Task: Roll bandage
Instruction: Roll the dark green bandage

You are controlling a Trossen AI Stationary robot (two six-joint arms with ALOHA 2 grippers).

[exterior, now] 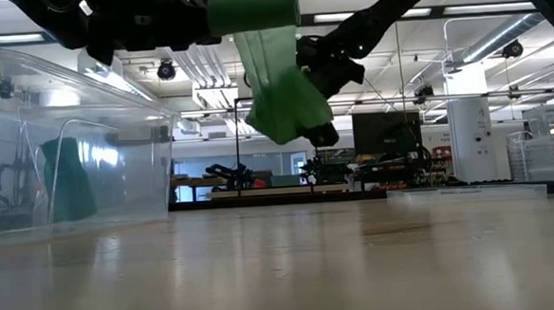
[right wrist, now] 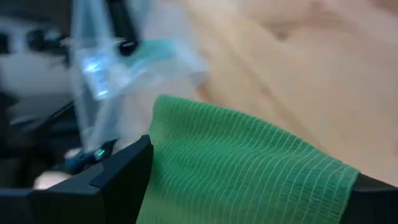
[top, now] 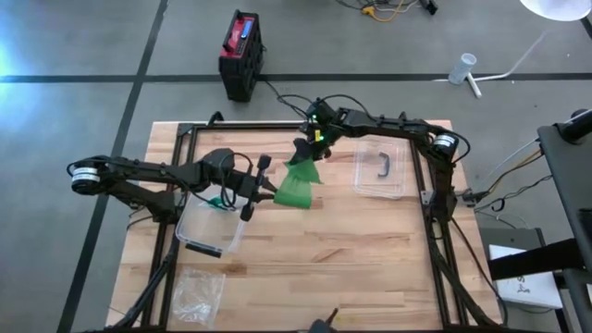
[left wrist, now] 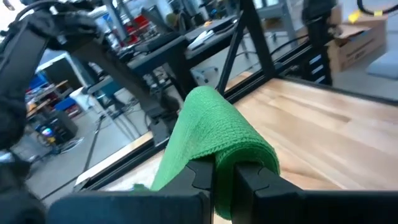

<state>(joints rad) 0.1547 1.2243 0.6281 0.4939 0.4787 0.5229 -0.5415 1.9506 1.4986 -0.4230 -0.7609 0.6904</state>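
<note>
A: Bandage position?
B: Green woven elastic bandage (top: pixel 298 184) hangs above the wooden table (top: pixel 351 250), long axis running from left gripper (top: pixel 266 191), pinched shut on it, to right gripper (top: pixel 310 146), fingers wide around the other end.

A grey concrete floor (top: pixel 83 55), crossed by dark lines, is seen around the wooden counter (top: pixel 351 250). A red and black case (top: pixel 240 54) is set on the floor beyond the counter's far edge, and a white lamp (top: pixel 555 7) is cut by the picture's corner. In the low view, a workshop with ceiling light strips (exterior: pixel 499 34), a white pillar (exterior: pixel 470 131) and distant benches (exterior: pixel 260 189) is shown.
</note>
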